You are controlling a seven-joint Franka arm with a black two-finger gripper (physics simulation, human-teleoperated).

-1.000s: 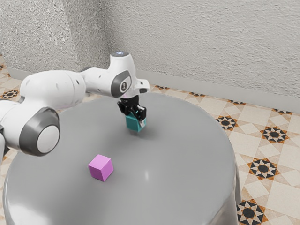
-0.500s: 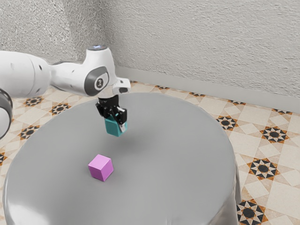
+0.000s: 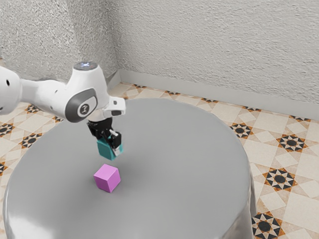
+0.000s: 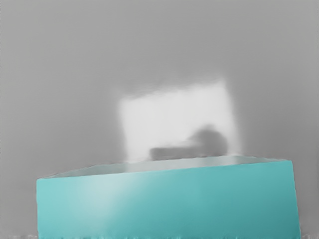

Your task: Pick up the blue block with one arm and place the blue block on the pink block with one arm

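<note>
My black gripper [image 3: 106,145] is shut on the blue block [image 3: 105,149], a teal cube held tilted in the air above the round grey table [image 3: 189,159]. The pink block [image 3: 107,178] rests on the table just below the held cube and slightly toward the front, with a small gap between them. In the wrist view the blue block [image 4: 169,199] looms large under my hand, with the table's grey surface [image 4: 60,74] beyond it.
The table drops off at its curved rim [image 3: 249,189] on the exterior view's right. A patterned tile floor [image 3: 284,144] and a rough grey wall [image 3: 224,45] surround it. My white arm [image 3: 55,94] reaches in from the exterior view's left.
Holding the blue block, my gripper has travelled from the table's far middle toward the exterior view's left and front, ending just above the pink block. The pink block has stayed put.
</note>
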